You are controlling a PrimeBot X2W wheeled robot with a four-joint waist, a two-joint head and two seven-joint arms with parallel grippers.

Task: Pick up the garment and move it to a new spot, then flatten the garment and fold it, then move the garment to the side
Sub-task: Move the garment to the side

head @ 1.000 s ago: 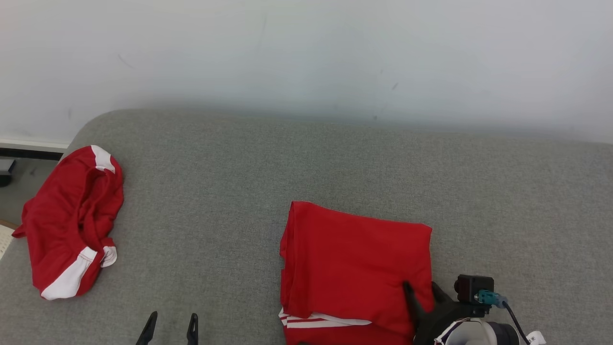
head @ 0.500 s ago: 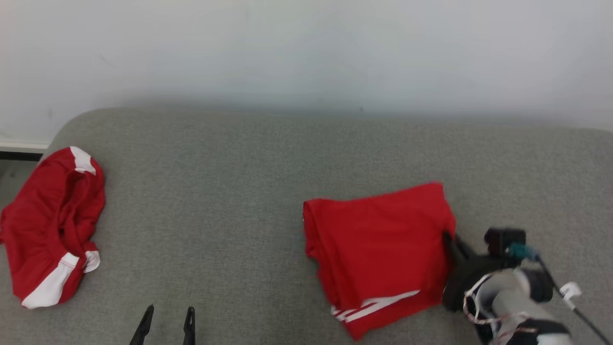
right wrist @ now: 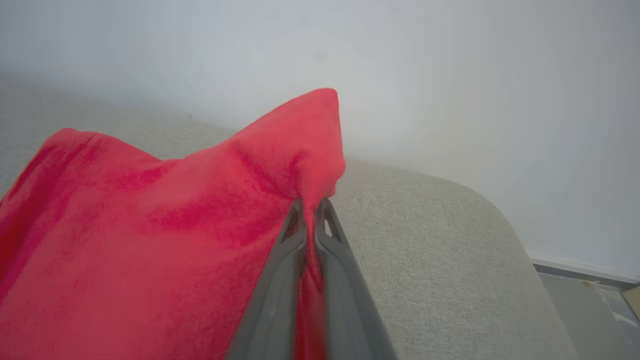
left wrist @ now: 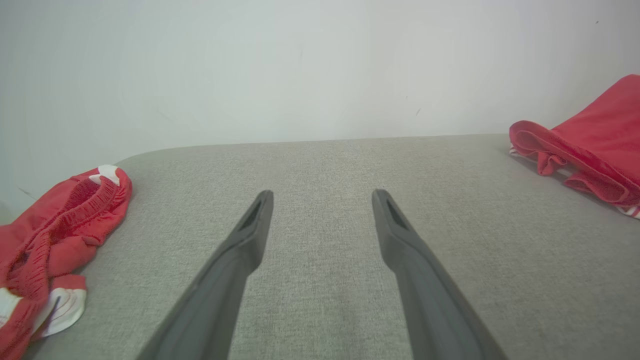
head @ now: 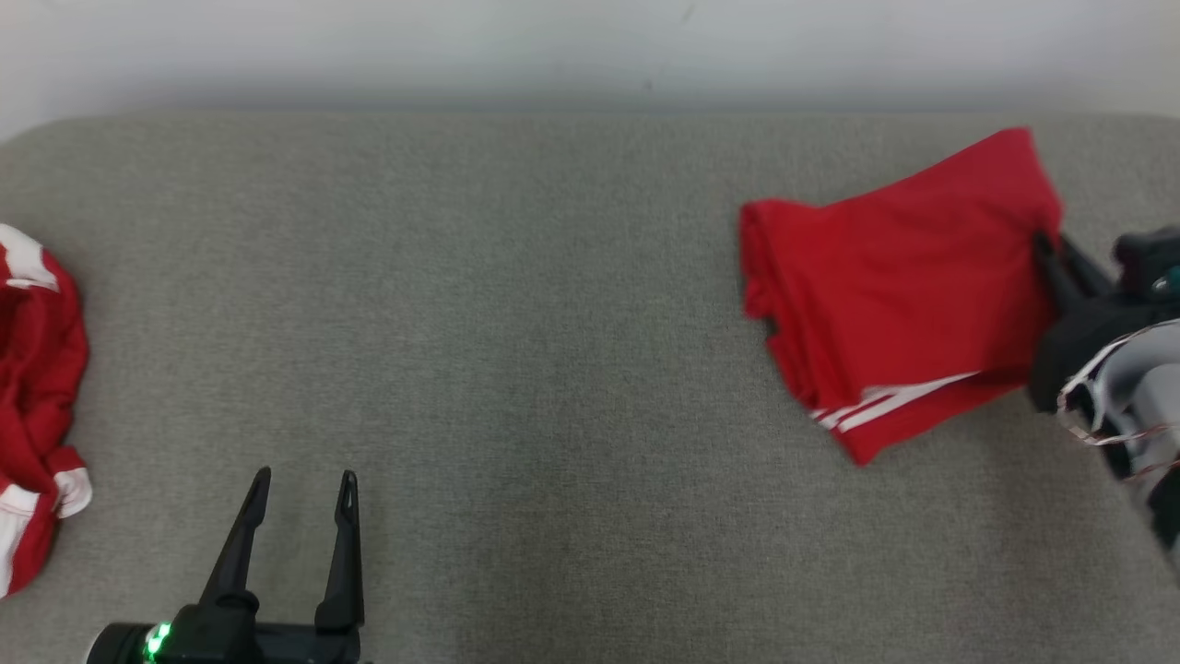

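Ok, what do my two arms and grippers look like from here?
The left gripper and right gripper each have two long, dark, tapering fingers with a slot near each tip. A green light glows on the left one's black base. The right forearm is pale, with thin red and white wires looped round it and a teal connector beside a black camera.

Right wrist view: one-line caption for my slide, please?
Fingers of the right gripper shut on the red garment on the grey cushion.
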